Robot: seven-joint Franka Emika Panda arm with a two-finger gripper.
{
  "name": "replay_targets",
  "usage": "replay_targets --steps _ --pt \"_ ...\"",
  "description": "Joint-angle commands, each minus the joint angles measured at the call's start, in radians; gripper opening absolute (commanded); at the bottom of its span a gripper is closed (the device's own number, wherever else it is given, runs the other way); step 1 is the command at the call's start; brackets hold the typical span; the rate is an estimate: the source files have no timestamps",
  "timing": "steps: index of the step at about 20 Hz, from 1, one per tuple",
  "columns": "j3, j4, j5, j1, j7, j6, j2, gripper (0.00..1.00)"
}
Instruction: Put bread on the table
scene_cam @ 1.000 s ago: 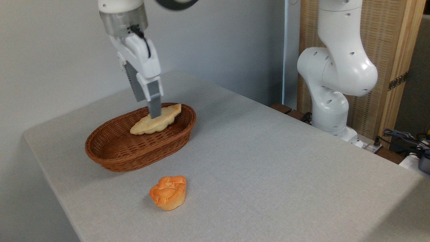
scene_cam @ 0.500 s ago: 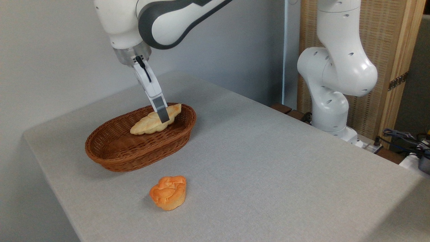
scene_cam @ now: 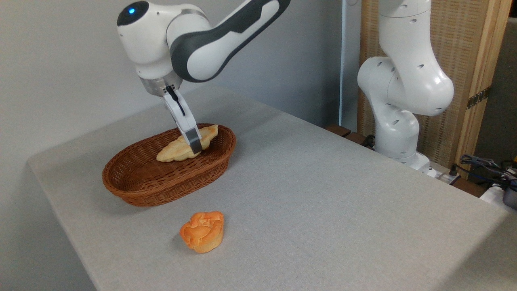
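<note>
The bread [scene_cam: 181,146] lies in the brown wicker basket [scene_cam: 161,182] toward its right end, on the grey counter [scene_cam: 323,194]. The claw [scene_cam: 195,146] reaches down at the loaf's middle; only one finger shows, so its opening cannot be told. An orange bun [scene_cam: 202,231] sits nearer on the counter

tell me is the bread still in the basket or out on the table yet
In the basket. The bread lies inside the wicker basket, with the gripper down at its middle; only the orange bun sits on the table.
</note>
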Motion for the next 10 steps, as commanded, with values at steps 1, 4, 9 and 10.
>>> replay_targets --steps 1,4,9,10 --pt "-0.015 -0.044 -0.017 -0.004 -0.024 0.059 -0.004 1.00" --pt "-0.017 -0.047 -0.019 -0.004 -0.018 0.077 0.002 0.40" --pt "-0.017 -0.047 -0.020 -0.002 -0.017 0.077 0.002 0.21" --pt "-0.017 -0.046 -0.020 -0.002 -0.017 0.077 0.002 0.21"
